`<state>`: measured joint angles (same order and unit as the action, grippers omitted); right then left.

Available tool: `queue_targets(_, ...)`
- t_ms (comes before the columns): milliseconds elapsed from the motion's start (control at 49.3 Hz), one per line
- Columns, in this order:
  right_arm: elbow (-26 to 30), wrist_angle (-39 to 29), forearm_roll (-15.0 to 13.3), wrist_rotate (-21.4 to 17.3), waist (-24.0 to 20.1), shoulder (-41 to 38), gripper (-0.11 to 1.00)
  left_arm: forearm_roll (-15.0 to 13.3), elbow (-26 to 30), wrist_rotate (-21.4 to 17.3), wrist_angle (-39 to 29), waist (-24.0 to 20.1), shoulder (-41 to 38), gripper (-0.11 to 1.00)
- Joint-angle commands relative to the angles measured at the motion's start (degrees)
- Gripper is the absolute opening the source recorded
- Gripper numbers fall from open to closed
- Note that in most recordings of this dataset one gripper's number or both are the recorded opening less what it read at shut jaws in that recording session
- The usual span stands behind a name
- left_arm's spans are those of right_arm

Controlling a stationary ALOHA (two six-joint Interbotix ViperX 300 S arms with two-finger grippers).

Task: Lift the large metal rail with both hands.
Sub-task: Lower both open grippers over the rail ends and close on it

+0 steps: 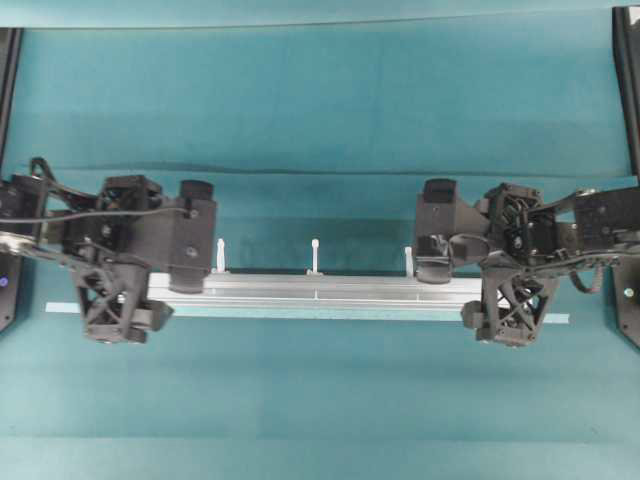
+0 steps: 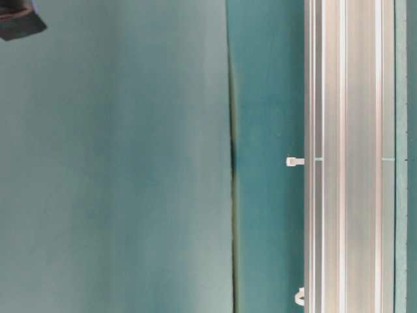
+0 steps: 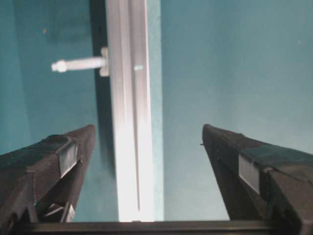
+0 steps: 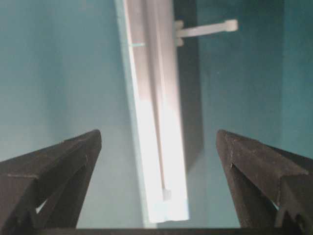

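Both tools' jaws wide apart over the large metal rail (image 1: 315,290).

1. The overhead view looks straight down on the counter (image 1: 320,400), taking in the whole rail (image 1: 320,290).
2. The table-level view sits close beside the rail, turned sideways.
3. Each wrist view looks past its fingers (image 3: 63,161) along the rail (image 3: 129,122), sharing it with the others.

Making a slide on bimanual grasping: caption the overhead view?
Both open grippers, left gripper and right gripper, straddle opposite ends of the large metal rail lying on the teal table.
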<state>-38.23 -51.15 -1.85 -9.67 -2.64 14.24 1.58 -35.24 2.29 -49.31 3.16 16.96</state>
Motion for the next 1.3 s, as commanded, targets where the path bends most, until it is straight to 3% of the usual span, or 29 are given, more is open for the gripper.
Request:
queue_targets(0, 0.00, 0.53, -0.97, 0.44, -0.09, -1.05, 0.96, 0.18, 0.00, 0.18, 1.49, -0.26, -0.88, 0.98)
queue_targets(568, -4.75, 10.11, -1.05, 0.26, -0.70, -5.36, 0.96, 0.18, -6.77, 3.16, 13.62, -2.02, -8.09, 0.98)
queue_targets(1278, -7.56, 19.42, -1.58, 0.35, -0.70, -13.01, 0.96, 0.18, -7.91, 2.55, 21.45, -2.11, -15.64, 0.98)
